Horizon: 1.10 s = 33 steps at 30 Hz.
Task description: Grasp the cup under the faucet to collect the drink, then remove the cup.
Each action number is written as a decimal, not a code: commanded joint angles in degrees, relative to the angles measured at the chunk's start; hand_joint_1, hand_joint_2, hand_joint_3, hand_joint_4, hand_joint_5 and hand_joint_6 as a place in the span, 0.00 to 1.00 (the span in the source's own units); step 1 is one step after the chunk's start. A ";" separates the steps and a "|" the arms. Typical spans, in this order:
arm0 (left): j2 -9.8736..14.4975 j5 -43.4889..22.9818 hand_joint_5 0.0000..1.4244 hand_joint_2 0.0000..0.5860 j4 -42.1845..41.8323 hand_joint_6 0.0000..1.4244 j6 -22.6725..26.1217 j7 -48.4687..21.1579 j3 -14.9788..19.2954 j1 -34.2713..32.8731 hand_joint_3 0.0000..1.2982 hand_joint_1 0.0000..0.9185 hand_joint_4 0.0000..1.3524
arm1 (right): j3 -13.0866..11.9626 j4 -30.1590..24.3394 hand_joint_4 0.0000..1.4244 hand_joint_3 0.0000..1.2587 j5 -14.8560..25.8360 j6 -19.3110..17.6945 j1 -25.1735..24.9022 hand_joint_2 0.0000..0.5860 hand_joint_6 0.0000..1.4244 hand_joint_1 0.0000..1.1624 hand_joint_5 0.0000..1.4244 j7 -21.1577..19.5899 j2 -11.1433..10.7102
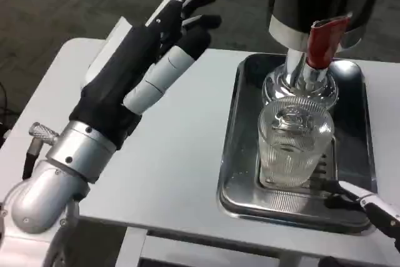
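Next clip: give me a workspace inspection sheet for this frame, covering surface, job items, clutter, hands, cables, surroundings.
Surface: white table, bare where visible.
Job's things: clear ribbed cup upright on the metal tray, below the faucet with red handle; drink level cannot be told.
Clutter: nothing seen.
Hands: left hand raised over the table, fingers apart, holding nothing; right hand at the tray's near right edge, fingertips near the cup, state unclear.
Cables: dark cable by the left wrist.
Surroundings: dark floor.

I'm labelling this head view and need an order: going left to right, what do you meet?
Left hand raised over the white table → metal tray → clear ribbed cup standing in the tray under the faucet → fingertips of the right hand at the tray's near right corner.
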 commanded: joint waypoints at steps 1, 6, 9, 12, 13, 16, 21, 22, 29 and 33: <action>-0.47 -4.43 0.17 0.03 1.17 0.14 1.93 -1.27 1.61 -1.72 0.09 0.11 0.14 | 0.53 0.41 0.19 0.15 -0.07 0.23 0.31 0.58 0.12 0.42 0.16 -0.62 0.62; -1.84 -8.76 0.20 0.03 4.64 0.16 2.93 -1.71 2.14 -3.79 0.13 0.12 0.19 | 0.92 0.21 0.19 0.15 -0.31 0.28 0.54 0.58 0.12 0.42 0.16 -0.74 0.79; -2.12 -8.82 0.22 0.03 7.11 0.17 3.10 -2.14 1.52 -6.64 0.15 0.12 0.21 | 1.07 0.08 0.19 0.15 -0.40 0.31 0.75 0.58 0.12 0.41 0.16 -0.84 0.89; -2.48 -9.08 0.23 0.02 8.91 0.18 2.83 -2.96 0.76 -8.71 0.15 0.10 0.22 | 1.20 0.04 0.19 0.15 -0.49 0.30 0.79 0.58 0.12 0.41 0.16 -0.86 0.95; -2.73 -9.12 0.23 0.02 9.32 0.18 2.69 -3.06 0.58 -9.19 0.15 0.10 0.22 | 1.22 -0.02 0.19 0.15 -0.52 0.33 0.77 0.58 0.12 0.41 0.16 -0.89 1.02; -3.46 -8.89 0.23 0.02 10.20 0.18 2.48 -3.50 -0.30 -10.88 0.15 0.10 0.22 | 1.23 -0.10 0.19 0.15 -0.59 0.43 0.68 0.58 0.12 0.41 0.16 -0.89 1.14; -4.71 -9.76 0.24 0.01 10.50 0.18 2.99 -5.84 -1.98 -12.10 0.16 0.10 0.23 | 1.06 -0.06 0.19 0.15 -0.60 0.69 0.59 0.58 0.12 0.41 0.16 -0.93 1.15; -4.98 -10.23 0.24 0.01 10.46 0.19 3.15 -6.31 -2.12 -12.16 0.17 0.10 0.23 | 1.04 -0.04 0.20 0.15 -0.59 0.72 0.57 0.59 0.12 0.41 0.16 -0.94 1.13; -6.85 -10.27 0.25 0.01 10.00 0.19 3.93 -7.26 -3.44 -13.56 0.18 0.10 0.24 | 1.14 0.37 0.20 0.15 -0.57 1.02 0.15 0.59 0.12 0.40 0.16 -0.93 1.04; -7.42 -10.14 0.25 0.01 10.37 0.19 4.27 -7.31 -3.98 -14.52 0.18 0.10 0.24 | 1.33 0.55 0.20 0.15 -0.64 1.16 -0.21 0.59 0.12 0.40 0.16 -0.86 1.00</action>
